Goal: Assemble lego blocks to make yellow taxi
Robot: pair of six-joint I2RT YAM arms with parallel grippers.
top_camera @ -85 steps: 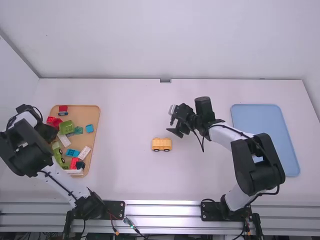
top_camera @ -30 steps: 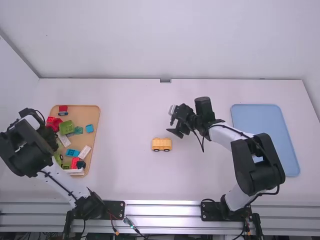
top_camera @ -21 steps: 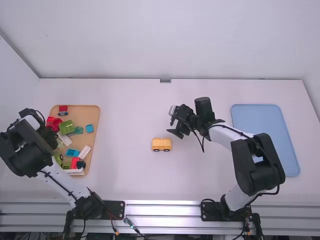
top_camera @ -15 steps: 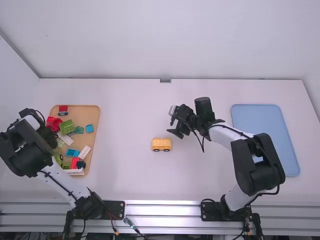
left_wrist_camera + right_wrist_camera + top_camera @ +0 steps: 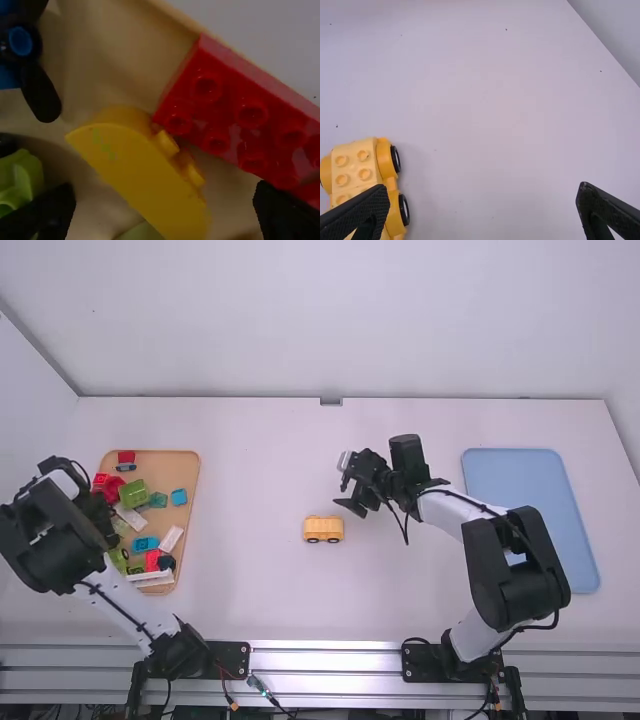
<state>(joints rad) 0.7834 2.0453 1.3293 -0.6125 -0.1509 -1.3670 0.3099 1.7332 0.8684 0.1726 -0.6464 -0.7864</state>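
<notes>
White bench (image 5: 260,590) ran beneath the wheeled yellow base (image 5: 323,529), upright mid-surface, probably for building room. Over the wooden tray (image 5: 172,468), the left gripper (image 5: 165,207) had its jaws apart, a smooth, curved yellow block (image 5: 140,170) between them, likely wanted as bodywork, beside a glossy, studded red brick (image 5: 235,120). The right gripper (image 5: 484,200), near the base, had empty jaws spread, perhaps ready to steady it.

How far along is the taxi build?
Barely begun: the yellow wheeled base stands on the table, bare studs on top. In hand: nothing; the left gripper is open over a curved yellow block in the tray, and the right gripper is open and empty. Remaining: probably grasping that block and fitting it on the base.
</notes>
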